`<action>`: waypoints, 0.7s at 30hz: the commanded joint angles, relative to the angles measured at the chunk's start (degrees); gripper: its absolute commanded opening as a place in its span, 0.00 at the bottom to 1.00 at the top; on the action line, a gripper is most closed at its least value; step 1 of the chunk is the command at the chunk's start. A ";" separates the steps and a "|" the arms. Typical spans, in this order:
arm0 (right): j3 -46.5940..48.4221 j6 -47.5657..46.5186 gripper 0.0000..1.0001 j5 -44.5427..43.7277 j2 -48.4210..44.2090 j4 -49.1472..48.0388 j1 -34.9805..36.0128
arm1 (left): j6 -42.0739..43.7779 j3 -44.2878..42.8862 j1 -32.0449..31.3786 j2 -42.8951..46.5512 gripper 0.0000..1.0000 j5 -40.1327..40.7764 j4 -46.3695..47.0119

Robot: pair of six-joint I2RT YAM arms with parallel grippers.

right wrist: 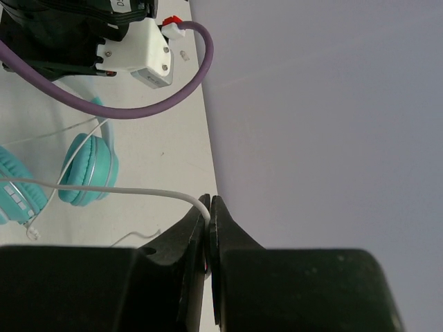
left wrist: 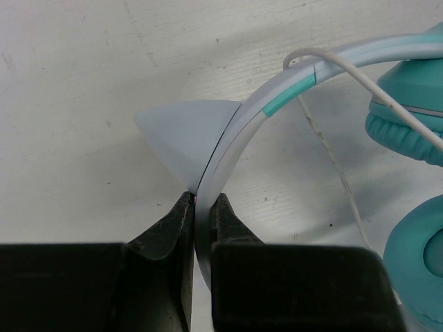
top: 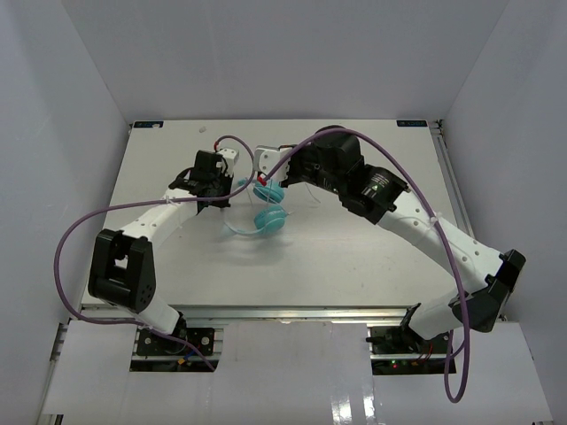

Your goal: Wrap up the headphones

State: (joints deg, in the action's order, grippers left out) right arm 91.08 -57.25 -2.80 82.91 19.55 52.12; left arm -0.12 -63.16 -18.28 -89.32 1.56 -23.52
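Two arms, one pair of headphones (top: 268,220) held between them on the white table (top: 354,248).

On the left, the left gripper (left wrist: 201,202) has its two black fingers clamped on the pale blue headband (left wrist: 277,97), beside a grey pointed tab. The headphones sit mid-table towards the far side. The bow of the band points left at that gripper and the two teal ear cups (top: 268,191) lie to the right, so the long axis seems to run left to right, though the overhead view is small. One thin white cable (right wrist: 124,190) trails from the cups to the right gripper (right wrist: 208,205), whose fingers are pinched together on it.
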 commanded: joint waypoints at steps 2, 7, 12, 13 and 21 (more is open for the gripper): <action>2.78 -3.45 0.08 -2.15 0.13 -4.47 -0.28 | 3.48 -0.57 -0.92 3.43 0.00 -0.69 1.46; 2.15 -5.80 0.08 -3.32 2.60 -8.88 -0.94 | 4.92 0.72 -4.24 5.20 0.00 -4.52 0.58; -0.49 -4.68 0.08 -1.81 4.19 -12.37 -3.73 | 5.39 2.54 -8.03 9.86 0.00 -7.85 0.40; -1.02 -4.16 0.08 -0.98 4.34 -12.75 -4.41 | 5.39 2.91 -8.72 11.54 0.00 -8.69 0.40; -5.53 4.38 0.08 7.46 4.53 -15.35 -12.36 | 0.97 5.67 -11.79 21.48 0.00 -13.25 0.00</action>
State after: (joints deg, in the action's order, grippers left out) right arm 87.23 -58.33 -0.83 88.38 10.27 43.09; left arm 3.93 -57.79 -29.46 -74.13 -7.44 -25.18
